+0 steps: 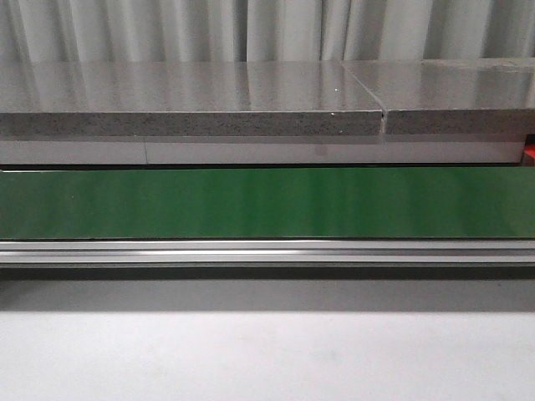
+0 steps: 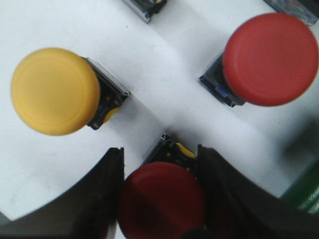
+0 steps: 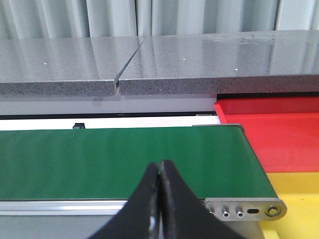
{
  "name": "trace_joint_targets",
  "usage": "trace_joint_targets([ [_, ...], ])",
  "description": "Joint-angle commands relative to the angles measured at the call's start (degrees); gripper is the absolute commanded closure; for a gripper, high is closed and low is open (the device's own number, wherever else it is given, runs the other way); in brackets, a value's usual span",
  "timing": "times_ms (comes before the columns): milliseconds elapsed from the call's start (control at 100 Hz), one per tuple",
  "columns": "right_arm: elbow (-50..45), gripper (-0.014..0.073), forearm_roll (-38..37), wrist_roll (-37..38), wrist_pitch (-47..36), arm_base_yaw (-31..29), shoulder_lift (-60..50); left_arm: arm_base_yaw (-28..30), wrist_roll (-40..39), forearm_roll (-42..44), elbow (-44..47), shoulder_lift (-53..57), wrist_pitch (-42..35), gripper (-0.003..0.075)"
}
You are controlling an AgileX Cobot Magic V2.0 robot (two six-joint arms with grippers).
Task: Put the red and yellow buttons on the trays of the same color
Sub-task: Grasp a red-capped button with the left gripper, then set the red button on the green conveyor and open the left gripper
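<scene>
Left wrist view: the left tool [image 2: 160, 199] straddles a red button [image 2: 162, 201], its dark fingers [image 2: 99, 199] set on either side of the cap. Whether they already press the cap or merely bracket it cannot be told from this angle. A yellow button [image 2: 55, 91] stands upright on the white counter [image 2: 164, 64], and a second red button [image 2: 270, 59] lies apart from it across the frame; the corners of two further housings show at the frame's edge, too cropped to name.

Right wrist view: the right tool [image 3: 160, 199] is clenched on nothing, its fingertips pressed together above the green conveyor belt [image 3: 124, 159]. To the right of the belt's end sit the red tray [image 3: 279, 129], farther off, and the yellow tray [image 3: 299, 194], nearer. Both show bare surfaces in the parts visible. A grey stone ledge [image 3: 199, 64] runs along the far side.

Front view: only the belt, its aluminium rail [image 1: 267, 251] and the ledge appear; neither arm nor any button is in sight.

Judging from this, the pick of a red button is in hand and the sorting has barely begun. Next comes a clean lift clear of the neighbouring buttons, then travel toward the red tray, possibly by way of the belt.
</scene>
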State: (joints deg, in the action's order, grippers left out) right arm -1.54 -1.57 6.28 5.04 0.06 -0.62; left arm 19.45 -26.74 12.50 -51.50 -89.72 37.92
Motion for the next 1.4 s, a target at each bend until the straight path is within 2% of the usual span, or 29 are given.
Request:
trace_joint_targets([
  [0,0.8,0.066,-0.1,-0.2,-5.0,0.0,-1.1,-0.3,0.6,0.0,-1.7,5.3,-0.6,0.0739],
  [270,0.8,0.066,-0.1,-0.2,-5.0,0.0,-1.1,-0.3,4.3,-0.4,-6.4,14.4,5.3,0.0739],
  [390,0.8,0.066,-0.1,-0.2,-5.0,0.0,-1.1,-0.5,10.1,-5.7,-10.3,15.3,7.1,0.0739],
  [530,0.8,0.066,-0.1,-0.2,-5.0,0.0,-1.1,-3.4,15.9,-11.3,-13.4,15.3,6.9,0.0739],
  [990,0.8,0.066,-0.1,-0.2,-5.0,0.0,-1.1,-16.8,16.0,-11.6,-20.2,5.1,7.1,0.0739],
  [1390,0.8,0.066,-0.1,-0.2,-5.0,0.0,-1.1,-18.4,16.0,-10.6,-20.5,0.3,8.7,0.0738],
])
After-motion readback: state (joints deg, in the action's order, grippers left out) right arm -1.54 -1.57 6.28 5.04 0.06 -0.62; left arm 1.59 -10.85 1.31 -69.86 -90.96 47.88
